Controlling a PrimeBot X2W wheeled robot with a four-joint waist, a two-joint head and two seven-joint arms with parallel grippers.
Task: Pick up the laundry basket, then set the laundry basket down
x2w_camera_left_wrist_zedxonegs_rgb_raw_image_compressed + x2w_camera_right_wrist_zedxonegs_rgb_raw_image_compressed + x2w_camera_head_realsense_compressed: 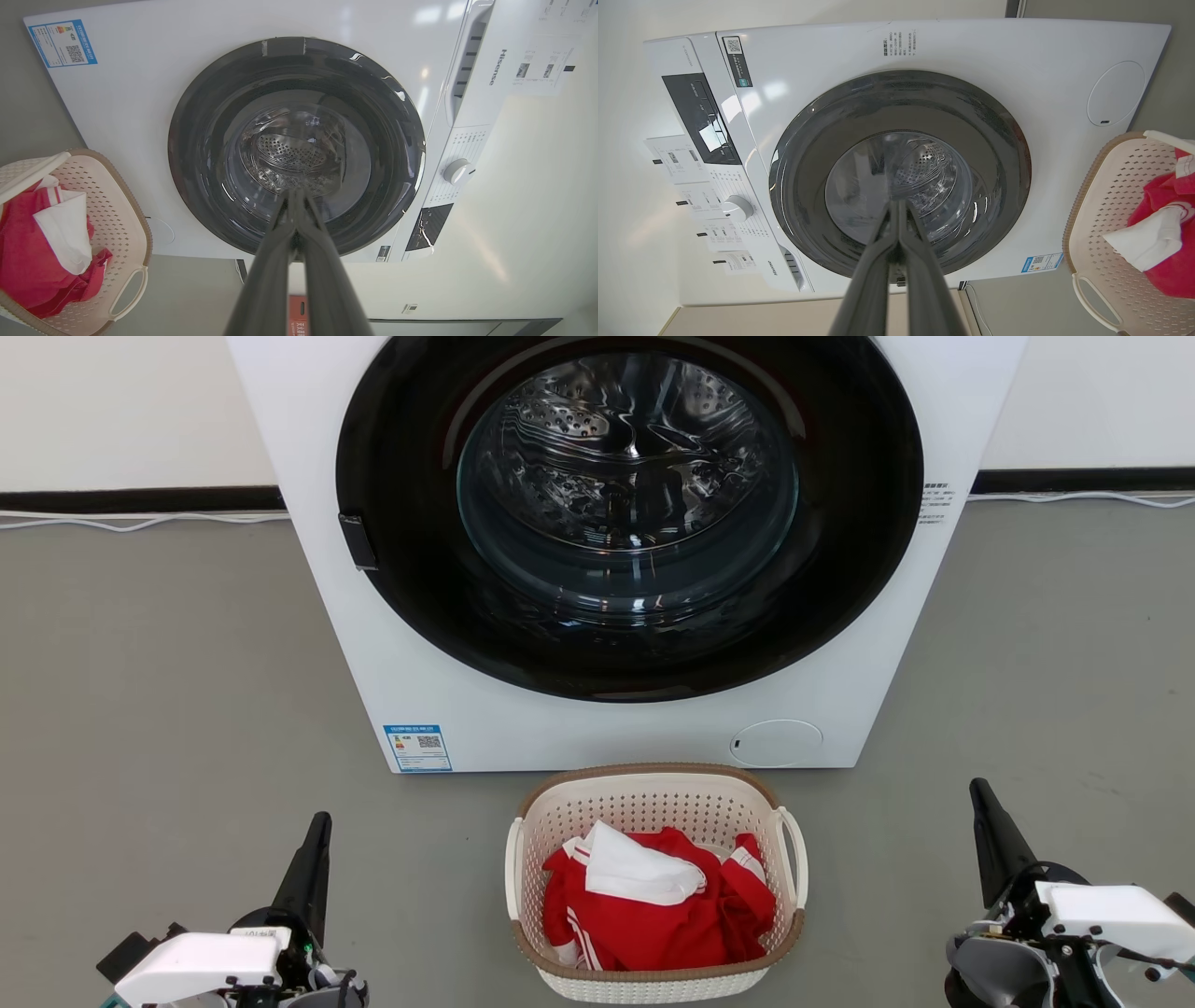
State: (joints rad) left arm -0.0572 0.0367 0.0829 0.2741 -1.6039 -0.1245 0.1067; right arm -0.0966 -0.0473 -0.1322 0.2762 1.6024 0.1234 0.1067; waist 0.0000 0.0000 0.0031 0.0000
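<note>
The laundry basket [653, 800], cream-white and perforated with a brown rim, stands on the grey floor just in front of the washer, holding red and white clothes [653, 896]. Its white loop handles sit at the left [513, 863] and right [796, 854] sides. My left gripper [320, 821] hovers at the lower left, well clear of the basket, fingers pressed together and empty. My right gripper [977, 788] sits at the lower right, also apart from the basket, shut and empty. The basket [117, 219] also appears in the left wrist view and the basket [1106, 196] in the right wrist view.
A white front-loading washer [523, 709] with a dark round door [625, 513], shut, stands directly behind the basket. White cables [140, 521] run along the wall base. Grey floor [168, 709] spreads to both sides of the washer and basket.
</note>
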